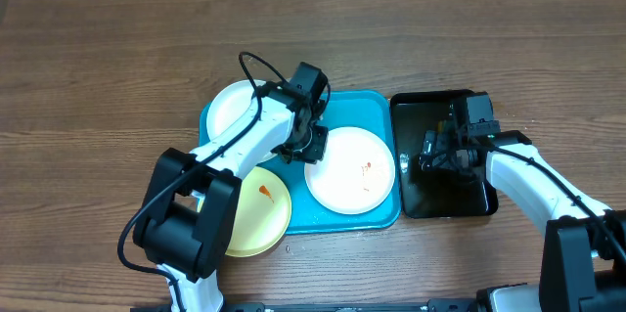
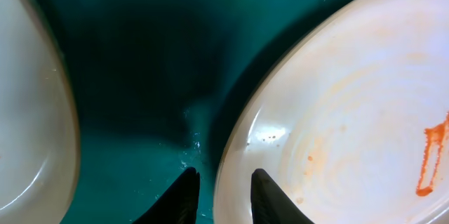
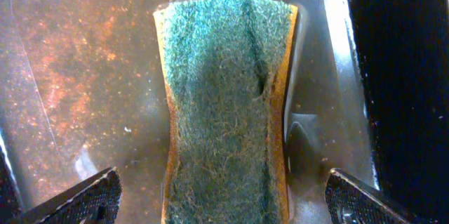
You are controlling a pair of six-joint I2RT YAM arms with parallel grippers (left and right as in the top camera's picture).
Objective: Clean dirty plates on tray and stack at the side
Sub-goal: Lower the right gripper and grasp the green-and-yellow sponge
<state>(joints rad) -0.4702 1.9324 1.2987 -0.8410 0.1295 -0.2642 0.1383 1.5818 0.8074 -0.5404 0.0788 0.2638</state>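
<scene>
While the left tool (image 2: 221, 196), narrowly parted, straddles the rim of the smeared white plate (image 2: 337, 112) on the turquoise tray (image 2: 140, 76), the right tool (image 3: 224, 203) gapes wide astride a green sponge (image 3: 221, 97) in the black tray (image 3: 84, 76).

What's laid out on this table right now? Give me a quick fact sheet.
Blue tray: holds two white plates
Smeared white plate: orange streak, right side
Other white plate: no smear visible
Yellow plate: orange smear, partly off tray's lower-left corner
Left gripper: open, astride smeared plate's rim
Right gripper: open, above green sponge in black tray
</scene>
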